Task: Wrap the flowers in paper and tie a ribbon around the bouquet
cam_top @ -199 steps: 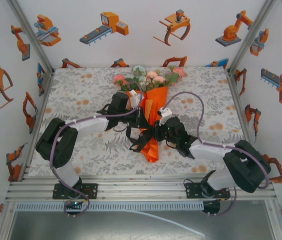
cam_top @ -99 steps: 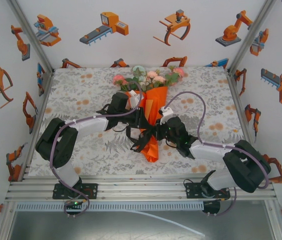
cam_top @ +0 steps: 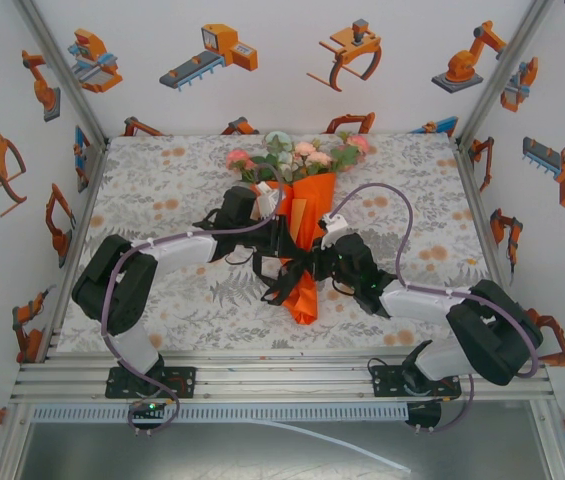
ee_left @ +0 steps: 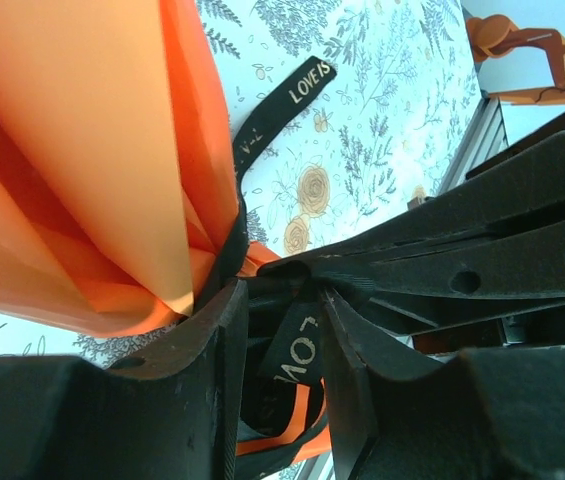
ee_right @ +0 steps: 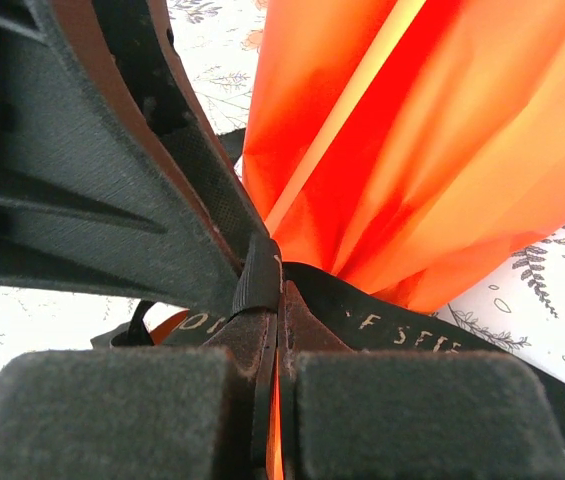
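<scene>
The bouquet (cam_top: pixel 302 215) lies on the patterned surface (cam_top: pixel 162 190) between the two sets of jaws, which meet at its narrow lower part. Its flowers (cam_top: pixel 297 155) fan out at the end far beyond both jaws, and the pointed tip of the orange paper (cam_top: pixel 305 300) reaches back past them towards the arm bases.

The left jaws come in from the left side of the cone and stand apart. In the left wrist view a strand of the black ribbon (ee_left: pixel 297 350) with pale lettering runs through the gap between them; whether the pads press on it cannot be told. Just above these jaws the ribbon cinches the paper (ee_left: pixel 82 150) into a tight waist, and a free length with more lettering trails away over the surface beyond them.

The right jaws come in from the right side, tip to tip with the left ones. They are closed together and clamped on a fold of the ribbon (ee_right: pixel 259 283) right at their tips. From that pinch a lettered stretch of ribbon runs off to the right, lying under the edge of the paper (ee_right: pixel 412 150), whose folds rise directly ahead of the jaws
</scene>
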{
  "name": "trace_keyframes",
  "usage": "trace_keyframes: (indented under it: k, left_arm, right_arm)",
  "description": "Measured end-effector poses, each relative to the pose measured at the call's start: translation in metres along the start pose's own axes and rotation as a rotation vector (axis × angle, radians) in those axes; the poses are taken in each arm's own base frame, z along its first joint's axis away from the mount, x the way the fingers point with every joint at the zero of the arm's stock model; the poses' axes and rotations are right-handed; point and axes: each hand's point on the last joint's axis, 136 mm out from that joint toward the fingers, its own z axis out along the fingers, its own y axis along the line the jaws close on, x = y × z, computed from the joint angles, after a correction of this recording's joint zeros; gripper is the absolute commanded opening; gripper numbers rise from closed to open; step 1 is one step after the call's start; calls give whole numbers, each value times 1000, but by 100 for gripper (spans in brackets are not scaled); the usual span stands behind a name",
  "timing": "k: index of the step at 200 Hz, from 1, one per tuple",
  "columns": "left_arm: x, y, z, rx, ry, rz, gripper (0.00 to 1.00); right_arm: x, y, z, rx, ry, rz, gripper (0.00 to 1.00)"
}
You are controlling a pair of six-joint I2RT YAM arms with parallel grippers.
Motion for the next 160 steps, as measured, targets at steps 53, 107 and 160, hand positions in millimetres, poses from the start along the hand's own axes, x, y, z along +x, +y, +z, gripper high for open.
trace_keyframes:
  k: [53,107,160]
  left_arm:
    - [-5,15,-6,-20,-43,-56,29]
    - [-5,17,-5,-32,-44,-70,21]
    - [0,14,2,-43,-8,-61,21]
  right_arm:
    - [-1,2,0,-12,-3,0,0]
    - [-1,2,0,-12,-3,0,0]
    - [-1,2,0,-12,-2,0,0]
